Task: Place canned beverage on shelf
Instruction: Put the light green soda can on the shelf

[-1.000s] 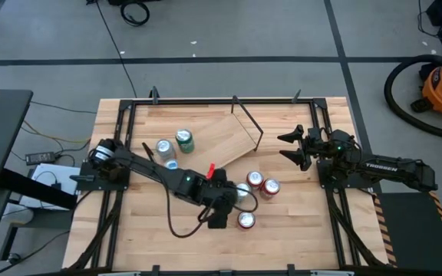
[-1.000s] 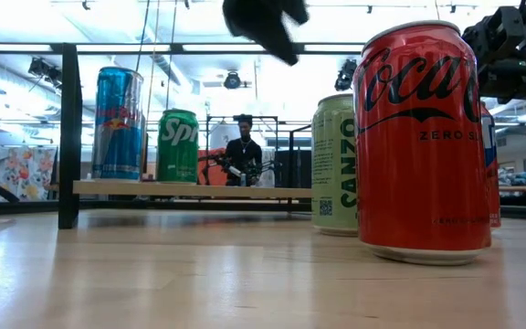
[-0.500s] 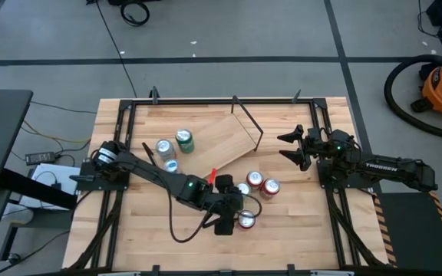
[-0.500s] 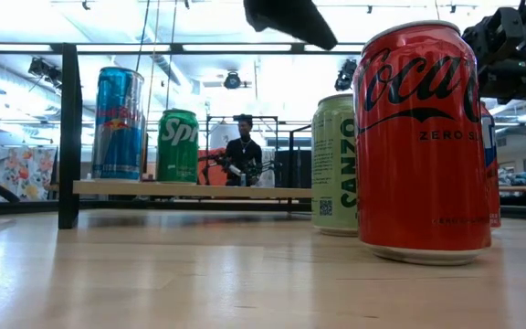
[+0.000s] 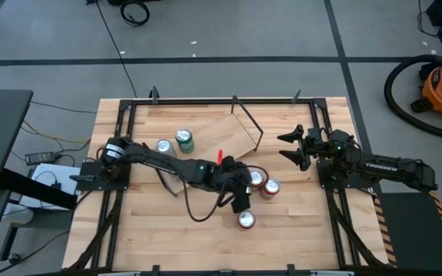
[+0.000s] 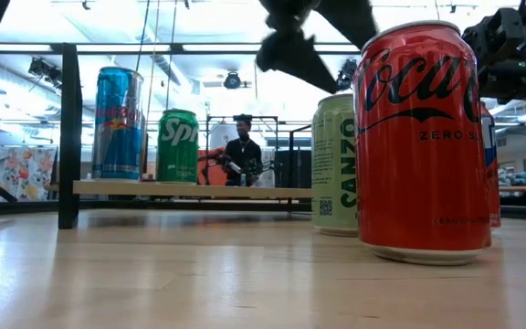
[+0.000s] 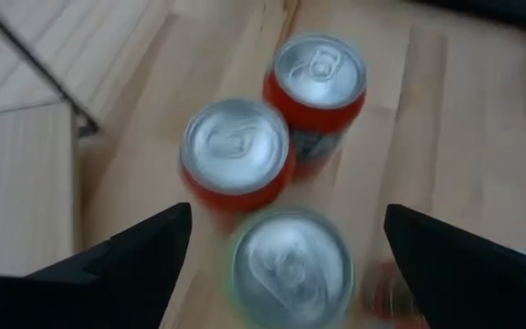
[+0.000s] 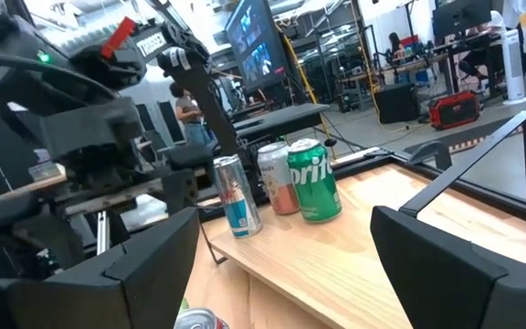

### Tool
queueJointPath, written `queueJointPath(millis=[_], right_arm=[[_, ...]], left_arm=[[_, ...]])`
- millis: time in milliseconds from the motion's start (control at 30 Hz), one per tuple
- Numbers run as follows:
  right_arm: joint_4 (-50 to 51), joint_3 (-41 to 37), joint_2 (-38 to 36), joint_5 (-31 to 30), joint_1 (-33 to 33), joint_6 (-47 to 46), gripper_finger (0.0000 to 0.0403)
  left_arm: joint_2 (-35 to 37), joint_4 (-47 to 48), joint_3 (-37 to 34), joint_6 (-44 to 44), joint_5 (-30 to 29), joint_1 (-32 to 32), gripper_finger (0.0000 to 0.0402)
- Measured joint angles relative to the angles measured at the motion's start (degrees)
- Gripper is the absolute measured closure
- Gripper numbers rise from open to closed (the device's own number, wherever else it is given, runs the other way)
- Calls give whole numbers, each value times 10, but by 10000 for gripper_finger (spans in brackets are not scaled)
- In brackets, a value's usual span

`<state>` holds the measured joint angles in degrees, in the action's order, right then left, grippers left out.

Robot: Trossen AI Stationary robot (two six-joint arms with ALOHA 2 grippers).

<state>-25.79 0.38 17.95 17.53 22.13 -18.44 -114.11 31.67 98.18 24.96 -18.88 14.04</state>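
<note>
1. Left gripper (image 5: pixel 241 201): fingers spread wide, empty, poised above the cluster of cans.
2. Pale green can (image 7: pixel 290 270): directly below the gripper, between its fingers; two red cans (image 7: pixel 236 153) just beyond it.
3. Shelf (image 5: pixel 217 138): well behind the gripper, already bearing a Sprite can (image 5: pixel 184 141).
4. Step: approach for grasp; next, descend and close.
5. Right gripper (image 5: pixel 291 147): parked aside, fingers spread.
</note>
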Motion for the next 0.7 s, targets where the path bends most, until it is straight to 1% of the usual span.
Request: queueJointPath(millis=[67,133,333,500,700], right_arm=[[-3,0,2,0,0,0,69],[-1,0,4,1,0,0,69],[-5,0,9,1,0,0,69],[-5,0,9,1,0,0,69],[-5,0,9,2,0,0,69]], left_arm=[[-5,8,-1,-5,-13,3,26],[-11,-6,0,-4,-25,4,26],[-14,0,0,-1,-40,3,26],[-22,-8,1,-36,-54,6,26],[-32,-7,0,-41,-52,10,26]])
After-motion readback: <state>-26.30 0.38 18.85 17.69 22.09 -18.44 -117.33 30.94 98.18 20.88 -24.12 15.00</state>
